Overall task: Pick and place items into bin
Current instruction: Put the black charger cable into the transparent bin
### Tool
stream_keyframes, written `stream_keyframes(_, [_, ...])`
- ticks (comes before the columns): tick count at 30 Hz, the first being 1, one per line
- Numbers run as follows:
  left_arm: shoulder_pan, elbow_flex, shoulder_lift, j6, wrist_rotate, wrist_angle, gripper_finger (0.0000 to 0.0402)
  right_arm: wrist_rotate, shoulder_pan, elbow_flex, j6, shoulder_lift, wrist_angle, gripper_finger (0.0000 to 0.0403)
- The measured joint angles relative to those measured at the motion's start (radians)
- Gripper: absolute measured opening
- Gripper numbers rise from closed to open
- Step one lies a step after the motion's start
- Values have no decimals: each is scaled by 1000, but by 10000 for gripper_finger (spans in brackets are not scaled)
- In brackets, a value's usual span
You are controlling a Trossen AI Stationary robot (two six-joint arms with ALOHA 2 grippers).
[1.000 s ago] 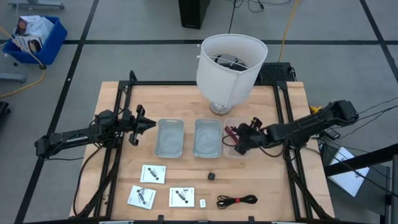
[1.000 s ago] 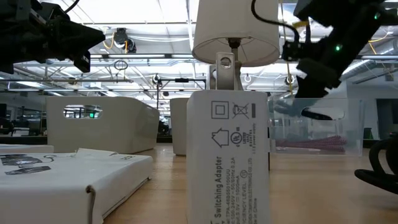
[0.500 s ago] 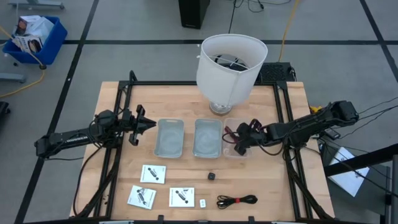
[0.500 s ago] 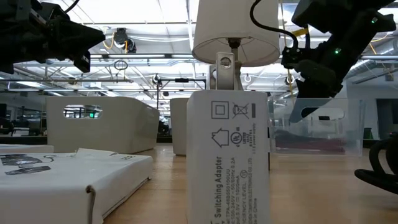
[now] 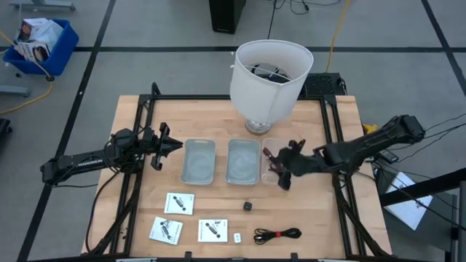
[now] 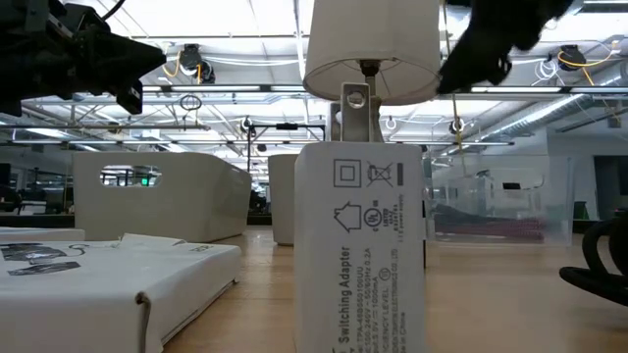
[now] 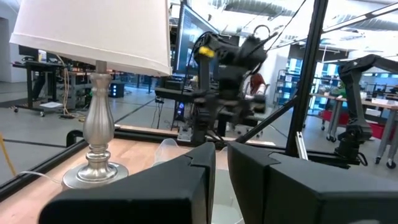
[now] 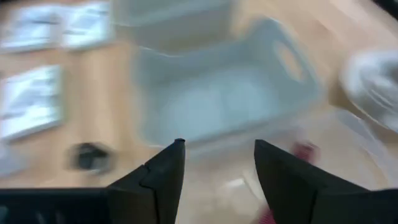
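Clear plastic walls of the rightmost bin sit just under the right gripper, whose two fingers stand spread with nothing between them. Inside that bin, on the side away from the gripper's arm, lies the dark-red-handled tool; in the right wrist view it shows only as a blurred red patch past the fingertips. Beside this bin, farther from the right arm, stand the middle bin and then the left bin.

Toward the table's near edge from the right gripper rests the tiny black cube, and beyond it the black coiled cable and the tiny white piece. Well off toward the left arm's side lie the three white square packets, all flat on the wooden table.

Behind the bins rises the big white lampshade on its silver base.

The left gripper hangs just outside the left bin, with only a narrow slit between its fingers and nothing held.
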Motion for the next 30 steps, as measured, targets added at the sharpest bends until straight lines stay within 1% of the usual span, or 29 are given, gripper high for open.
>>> stream_keyframes(2, [0, 0, 0, 0, 0, -1, 49, -30, 69, 23, -38, 10, 39, 176])
stream_keyframes(7, [0, 0, 0, 0, 0, -16, 49, -110, 232, 25, -91, 64, 208, 167])
stream_keyframes(9, [0, 0, 0, 0, 0, -28, 49, -135, 286, 25, -89, 91, 235, 168])
stream_keyframes(12, [0, 0, 0, 0, 0, -36, 49, -134, 347, 25, -21, 125, 232, 175])
stream_keyframes(16, [0, 0, 0, 0, 0, -36, 49, -134, 397, 25, 40, 184, 234, 195])
stream_keyframes(19, [0, 0, 0, 0, 0, -36, 49, -139, 422, 25, 74, 231, 234, 218])
stream_keyframes(22, [0, 0, 0, -1, 0, -36, 49, -206, 431, 25, 118, 277, 234, 243])
stream_keyframes(25, [0, 0, 0, -1, 0, -36, 49, -243, 434, 25, 159, 321, 235, 263])
stream_keyframes(30, [0, 0, 0, -1, 0, -36, 49, -294, 449, 25, 177, 405, 240, 278])
